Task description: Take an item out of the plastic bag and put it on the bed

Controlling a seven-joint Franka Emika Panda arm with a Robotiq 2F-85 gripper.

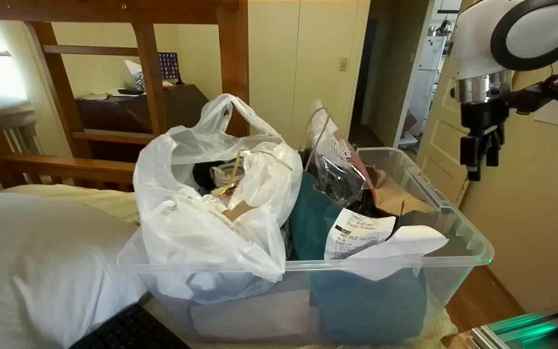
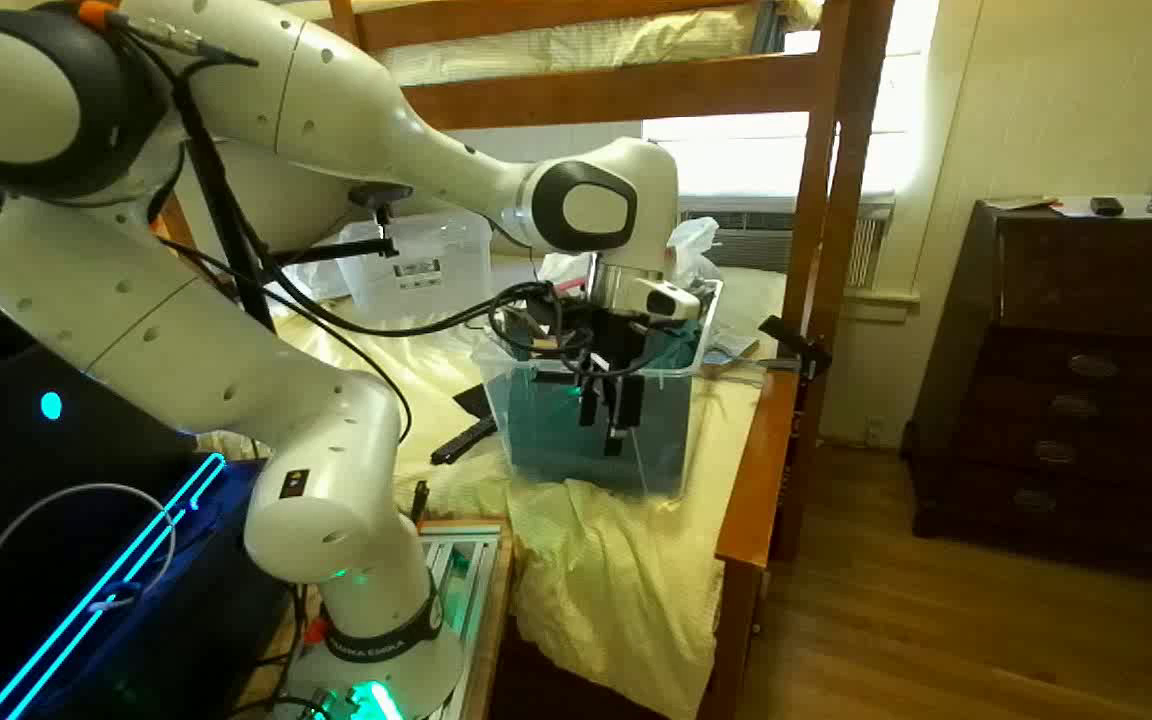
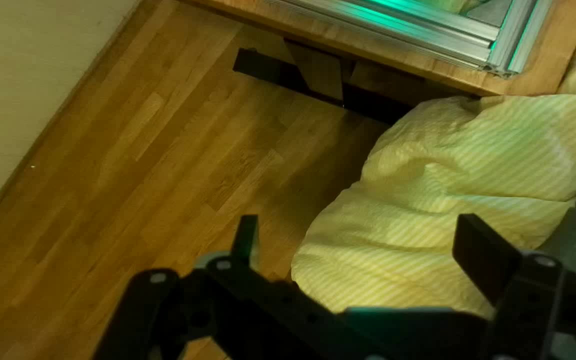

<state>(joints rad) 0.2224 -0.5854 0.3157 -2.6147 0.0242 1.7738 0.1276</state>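
Observation:
The white plastic bag (image 1: 211,242) stands open-topped in the left part of a clear bin (image 1: 308,264), its loop handle up. Crumpled white material, a gold ribbon and a clear round item (image 1: 230,175) show in its mouth. The bed's puffy white bedding (image 1: 41,261) lies left of the bin. In an exterior view the bag (image 2: 698,245) shows only partly behind the arm. My gripper (image 1: 481,155) hangs beyond the bin's right end, apart from the bag; it also shows in an exterior view (image 2: 614,425). In the wrist view its fingers (image 3: 360,237) are wide apart with nothing between them.
A teal bag (image 1: 315,218), a paper receipt (image 1: 356,232) and a brown paper bag (image 1: 397,194) fill the bin's right part. A black keyboard (image 1: 129,329) lies in front. Wooden bed rails (image 2: 766,470) and a yellow striped sheet (image 3: 408,240) border the bin. Another clear bin (image 2: 421,270) stands behind.

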